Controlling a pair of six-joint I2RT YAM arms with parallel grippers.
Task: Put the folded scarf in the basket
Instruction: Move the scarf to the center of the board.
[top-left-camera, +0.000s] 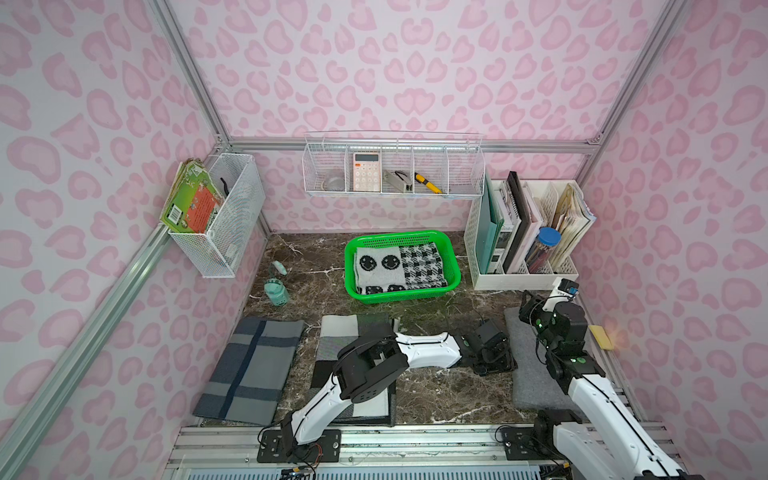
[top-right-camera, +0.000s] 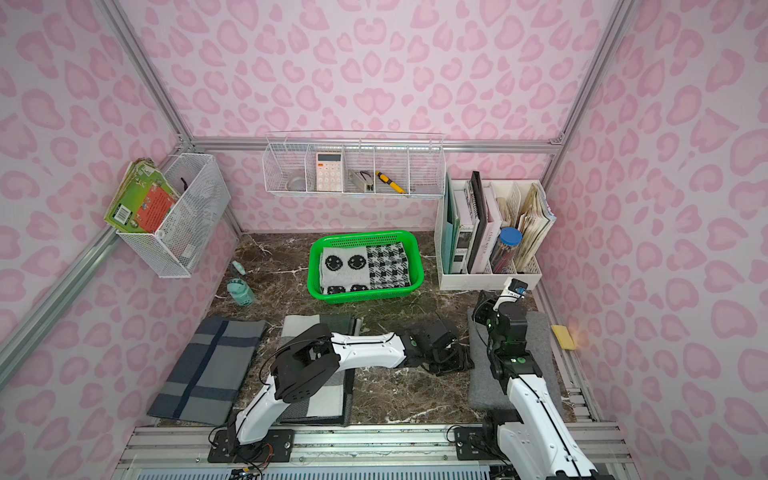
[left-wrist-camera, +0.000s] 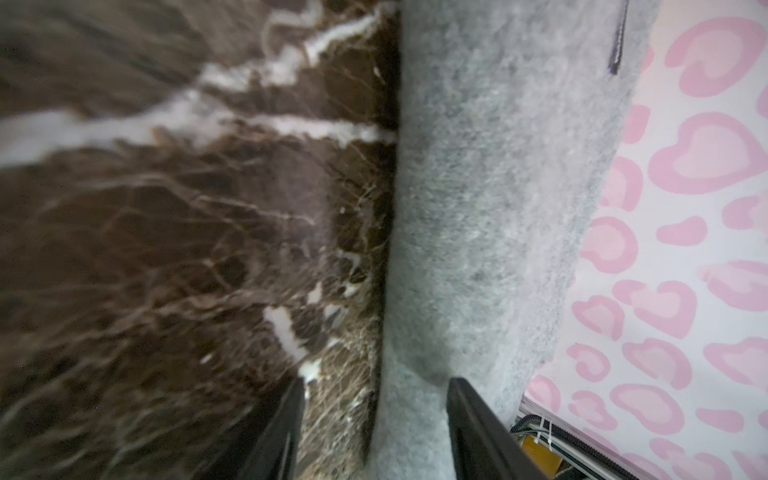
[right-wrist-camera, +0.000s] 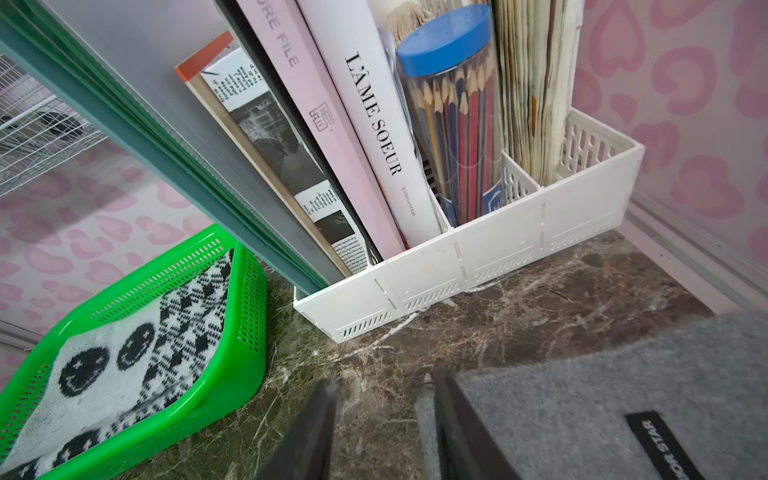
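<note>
A plain grey folded scarf (top-left-camera: 536, 374) (top-right-camera: 482, 386) lies flat on the marble table at the right. My left gripper (top-left-camera: 496, 353) (left-wrist-camera: 378, 382) is low at the scarf's left edge (left-wrist-camera: 490, 208) and open, with one finger over the marble and one over the cloth. At the scarf's far corner (right-wrist-camera: 623, 395) my right gripper (top-left-camera: 525, 309) (right-wrist-camera: 386, 384) is open, holding nothing. The green basket (top-left-camera: 401, 297) (top-right-camera: 365, 297) (right-wrist-camera: 232, 386) stands at the back middle, with a black-and-white smiley scarf (top-left-camera: 399, 268) inside it.
A white file organizer (top-left-camera: 523, 282) with books and a pencil jar stands just beyond the right gripper. A blue plaid scarf (top-left-camera: 253, 365) and a grey-white-black scarf (top-left-camera: 336, 332) lie front left. Teal bottles (top-left-camera: 276, 291) stand at left, a yellow sponge (top-left-camera: 601, 336) at right.
</note>
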